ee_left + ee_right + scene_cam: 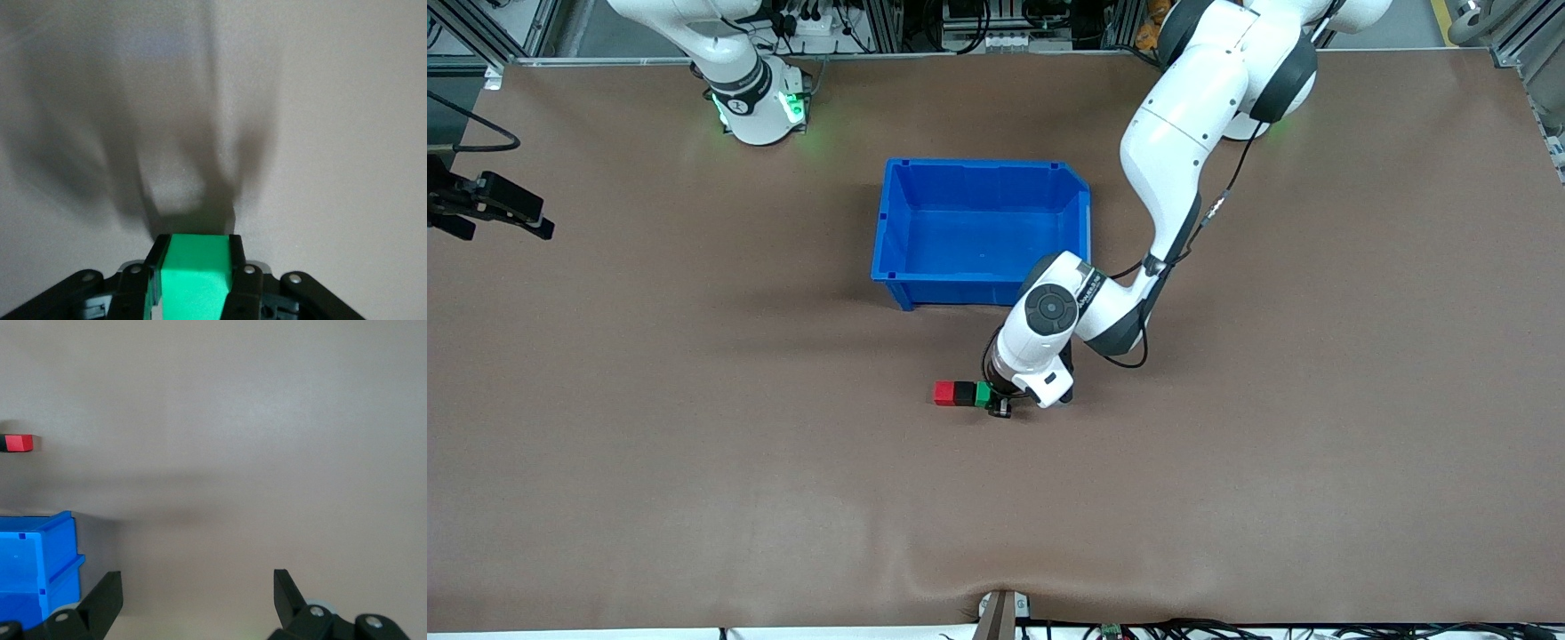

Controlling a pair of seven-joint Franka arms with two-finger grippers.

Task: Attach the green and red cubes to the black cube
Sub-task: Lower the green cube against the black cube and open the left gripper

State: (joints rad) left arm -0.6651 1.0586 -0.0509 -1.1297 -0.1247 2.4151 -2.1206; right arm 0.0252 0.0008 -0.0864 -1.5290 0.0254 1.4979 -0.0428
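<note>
A blue bin [983, 233] sits on the brown table [694, 444]. Nearer the camera than the bin, a red cube [944, 393], a black cube [965, 393] and a green cube [983, 394] lie touching in a row. The left gripper [1000, 404] is down at the green cube's end of the row. The right gripper [489, 206] waits well apart from the bin, toward the right arm's end.

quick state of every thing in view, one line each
red cube: on the table, against the black cube
black cube: between red and green
green cube: held against the black cube
left gripper: shut on the green cube
right gripper: open, waiting
bin: upright, empty
</note>
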